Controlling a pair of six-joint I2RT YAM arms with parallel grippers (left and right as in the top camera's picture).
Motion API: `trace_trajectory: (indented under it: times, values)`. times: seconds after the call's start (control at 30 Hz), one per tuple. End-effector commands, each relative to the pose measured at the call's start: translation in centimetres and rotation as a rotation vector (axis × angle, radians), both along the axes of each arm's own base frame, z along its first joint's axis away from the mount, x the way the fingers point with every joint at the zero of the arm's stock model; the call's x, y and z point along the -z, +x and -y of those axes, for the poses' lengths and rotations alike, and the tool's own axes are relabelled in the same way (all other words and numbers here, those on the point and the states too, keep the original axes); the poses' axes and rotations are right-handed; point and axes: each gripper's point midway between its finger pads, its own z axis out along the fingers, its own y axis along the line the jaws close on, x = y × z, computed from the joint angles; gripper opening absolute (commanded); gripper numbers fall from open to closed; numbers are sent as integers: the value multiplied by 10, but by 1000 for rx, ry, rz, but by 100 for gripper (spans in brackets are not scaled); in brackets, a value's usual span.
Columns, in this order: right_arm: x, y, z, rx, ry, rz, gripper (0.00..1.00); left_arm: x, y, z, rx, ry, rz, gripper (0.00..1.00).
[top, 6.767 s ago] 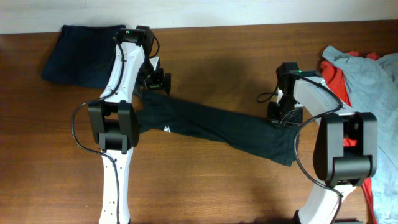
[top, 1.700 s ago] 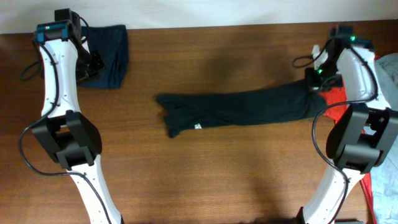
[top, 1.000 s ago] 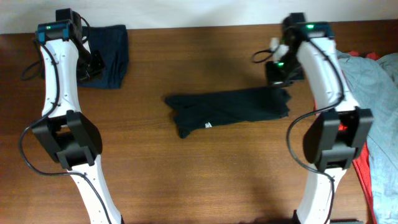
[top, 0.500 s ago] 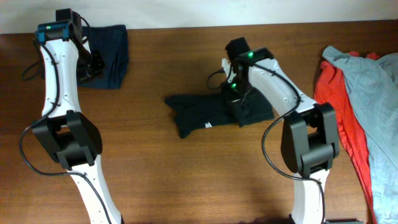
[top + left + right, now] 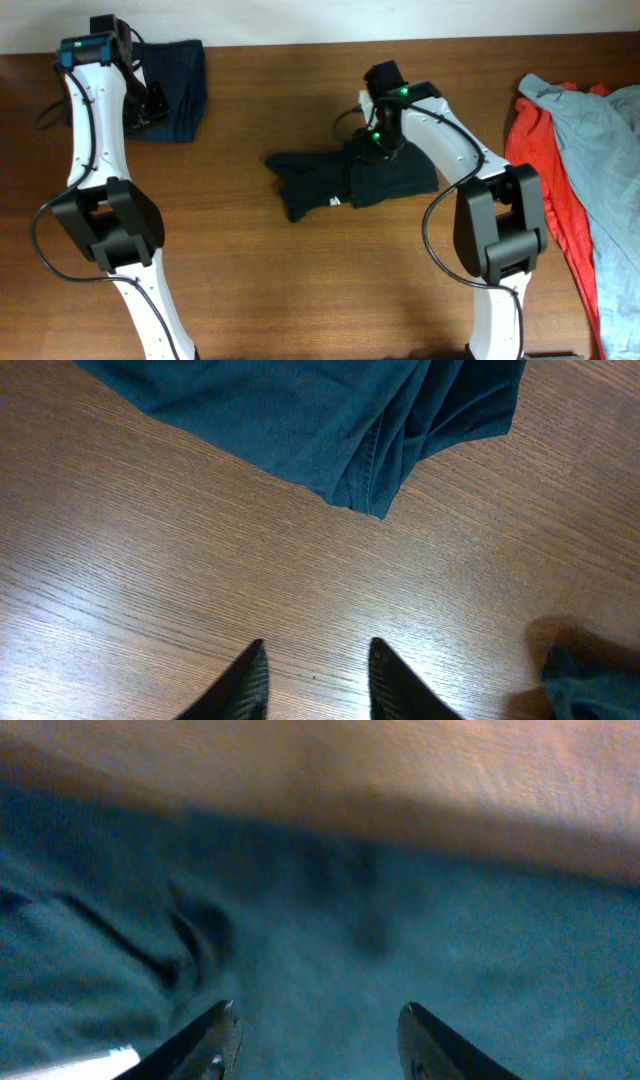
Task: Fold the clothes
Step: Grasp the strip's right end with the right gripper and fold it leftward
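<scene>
The black T-shirt (image 5: pixel 350 180) lies folded into a short bundle mid-table, its small white mark (image 5: pixel 333 201) facing up. My right gripper (image 5: pixel 375 145) hovers over the bundle's upper middle. In the right wrist view it (image 5: pixel 320 1020) stands open, with dark cloth (image 5: pixel 350 910) below and nothing between the fingers. My left gripper (image 5: pixel 150 105) is at the far left, beside a folded navy garment (image 5: pixel 178 75). In the left wrist view it (image 5: pixel 315 660) is open above bare wood, just short of the navy cloth (image 5: pixel 300 410).
A red garment (image 5: pixel 540 150) and a pale grey-blue one (image 5: pixel 600 120) are heaped at the table's right edge. The wooden table (image 5: pixel 300 290) meets a white wall at the back. A dark scrap of cloth (image 5: pixel 590 680) shows at the left wrist view's lower right.
My right gripper carried the shirt's right end leftward over the rest, then opened and let it go. The left gripper's fingers are closer together than before; its arm rose and moved left.
</scene>
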Motion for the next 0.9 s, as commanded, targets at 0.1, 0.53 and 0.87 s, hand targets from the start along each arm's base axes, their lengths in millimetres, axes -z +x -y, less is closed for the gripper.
trace_trajectory:
  times: [0.1, 0.53, 0.87]
  values:
    - [-19, -8, 56, 116, 40, -74, 56, -23, 3, 7, 2, -33, 61, 43]
    - [-4, -1, 129, 221, 175, -64, 50, -22, 4, 19, 25, -37, 56, 44]
    - [48, -15, 98, 132, 359, -8, 41, -22, 3, 21, 29, -37, 52, 44]
